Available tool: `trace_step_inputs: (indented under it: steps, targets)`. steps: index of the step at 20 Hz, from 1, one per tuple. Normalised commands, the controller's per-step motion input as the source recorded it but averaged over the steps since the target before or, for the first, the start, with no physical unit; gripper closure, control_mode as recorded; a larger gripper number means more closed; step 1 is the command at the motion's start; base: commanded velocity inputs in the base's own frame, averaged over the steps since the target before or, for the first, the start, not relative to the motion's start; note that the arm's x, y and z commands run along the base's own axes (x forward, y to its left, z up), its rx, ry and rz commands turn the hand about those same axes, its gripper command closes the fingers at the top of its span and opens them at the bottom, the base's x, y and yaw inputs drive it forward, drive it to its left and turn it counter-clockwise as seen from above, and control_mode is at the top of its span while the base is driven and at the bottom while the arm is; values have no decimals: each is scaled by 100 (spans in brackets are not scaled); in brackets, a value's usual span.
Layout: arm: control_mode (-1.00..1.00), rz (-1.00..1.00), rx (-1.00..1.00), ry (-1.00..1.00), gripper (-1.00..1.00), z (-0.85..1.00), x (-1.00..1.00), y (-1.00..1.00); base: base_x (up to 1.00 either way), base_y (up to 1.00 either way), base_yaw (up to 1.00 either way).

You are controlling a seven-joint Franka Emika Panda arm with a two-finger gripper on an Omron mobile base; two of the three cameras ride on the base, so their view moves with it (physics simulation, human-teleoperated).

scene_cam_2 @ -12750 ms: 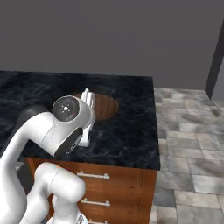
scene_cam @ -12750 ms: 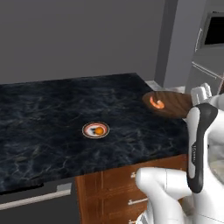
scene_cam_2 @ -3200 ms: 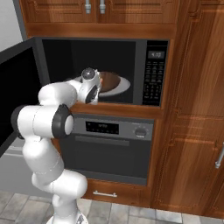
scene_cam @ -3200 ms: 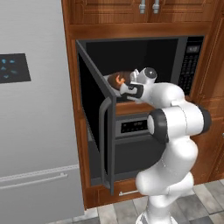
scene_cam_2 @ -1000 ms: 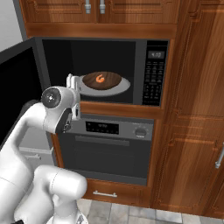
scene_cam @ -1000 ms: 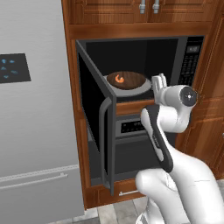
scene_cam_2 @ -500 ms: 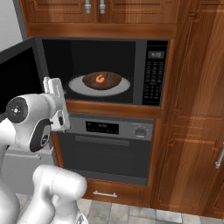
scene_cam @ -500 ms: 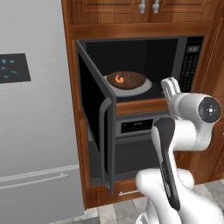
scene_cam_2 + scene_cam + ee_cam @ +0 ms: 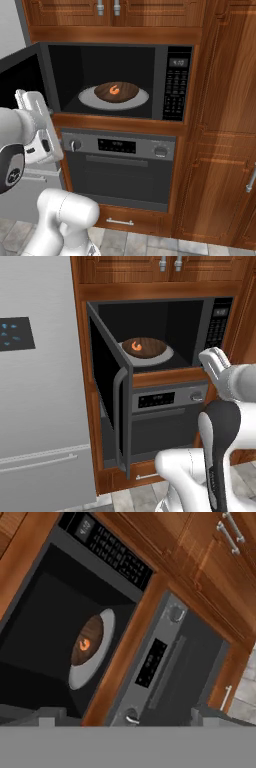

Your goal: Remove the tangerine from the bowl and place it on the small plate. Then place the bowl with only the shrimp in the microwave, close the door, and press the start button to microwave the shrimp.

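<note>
Item: brown bowl (image 9: 117,91) holding one shrimp (image 9: 115,90), seated on the microwave (image 9: 116,82) turntable beyond the fingers (image 9: 202,715), which stand apart and empty, door (image 9: 110,401) open, awaiting closing.

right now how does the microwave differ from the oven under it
The microwave has its door swung wide open; the oven is closed. The microwave's cavity holds a bowl with a shrimp on the turntable; the oven's inside is hidden. The microwave has a keypad at its right; the oven has knobs and a display strip. Both sit built into wood cabinetry.
</note>
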Motion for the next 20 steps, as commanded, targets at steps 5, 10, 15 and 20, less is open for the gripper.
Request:
trace_step_inputs:
  steps: [5,10,15,20]
  targets:
    - [-100,6,-17,-7,-100,-32,-100,27,0,0,0]
    - [-100,8,-22,-14,-100,-26,-94,56,0,0,0]
    - [-100,3,-24,-11,-100,-17,-44,80,0,0,0]
    - [-100,2,-23,-3,-100,-15,-9,89,0,0,0]
